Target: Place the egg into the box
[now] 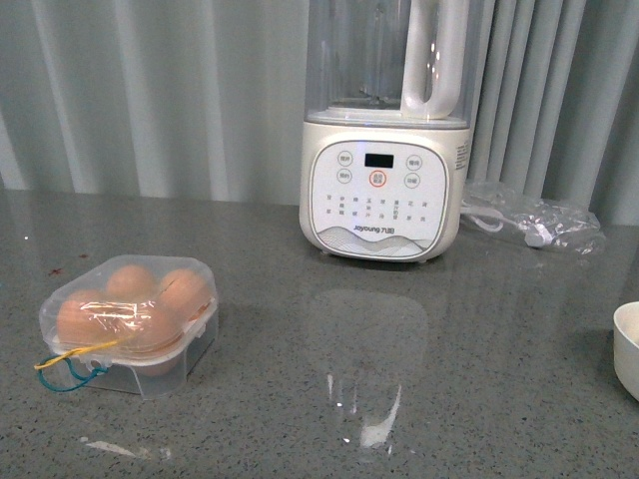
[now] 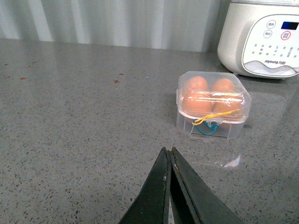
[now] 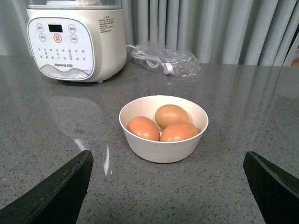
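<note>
- Front view: nearest the camera, on the near left of the grey worktop, sits the box, lid shut, with brown eggs filling it and its yellow-and-teal elastic loop hanging at the near corner. A white blender stands at the far centre, a clear plastic bag with a cord lies to its right, and the rim of a white bowl shows at the right edge. Neither arm appears.
- Left wrist view: the left claw has its dark fingers pressed together with nothing between them, hovering over bare worktop and aimed at the box, which lies well apart from it; it seems parked rather than working.
- Right wrist view: the right claw is spread wide and empty, its fingers framing the bowl, which holds three brown eggs; the egg at the far side sits highest. That wide spread suits reaching for one, though the lid of the box is shut.
</note>
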Robot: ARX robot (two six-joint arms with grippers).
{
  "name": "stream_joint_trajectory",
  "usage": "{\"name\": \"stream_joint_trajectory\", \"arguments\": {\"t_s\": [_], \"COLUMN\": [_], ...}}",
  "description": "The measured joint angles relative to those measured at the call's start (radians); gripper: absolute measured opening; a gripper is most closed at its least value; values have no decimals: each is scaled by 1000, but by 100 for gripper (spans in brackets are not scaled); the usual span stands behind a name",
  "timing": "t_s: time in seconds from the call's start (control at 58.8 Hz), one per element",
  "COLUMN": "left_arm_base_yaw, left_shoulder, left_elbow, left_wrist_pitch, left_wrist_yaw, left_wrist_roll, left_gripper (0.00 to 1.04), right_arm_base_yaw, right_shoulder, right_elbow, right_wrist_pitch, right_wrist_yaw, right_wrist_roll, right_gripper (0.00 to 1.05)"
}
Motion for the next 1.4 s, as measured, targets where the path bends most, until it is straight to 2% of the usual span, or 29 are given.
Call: {"name": "stream_joint_trajectory", "arguments": {"t_s": [0.204, 0.596, 0.732, 0.783, 1.395], "left_arm_base_yaw": [0, 0, 0, 0, 0], "left_shoulder": [0, 0, 0, 0, 0], "left_elbow": [0, 0, 0, 0, 0], "left_wrist_pitch": [0, 0, 0, 0, 0], "left_wrist_yaw": [0, 0, 0, 0, 0], "left_wrist_roll": [-1, -1, 0, -1, -1], "left_gripper": [5, 71, 100, 97, 98], "right_arm_base_yaw": [0, 0, 0, 0, 0], "right_shoulder": [0, 0, 0, 0, 0], "right_elbow": [0, 0, 0, 0, 0], "right_wrist_pitch": [0, 0, 0, 0, 0], "right_wrist_yaw": [0, 0, 0, 0, 0], "right_wrist_roll": [0, 0, 0, 0, 0], "right_gripper": [98, 98, 98, 98, 98]}}
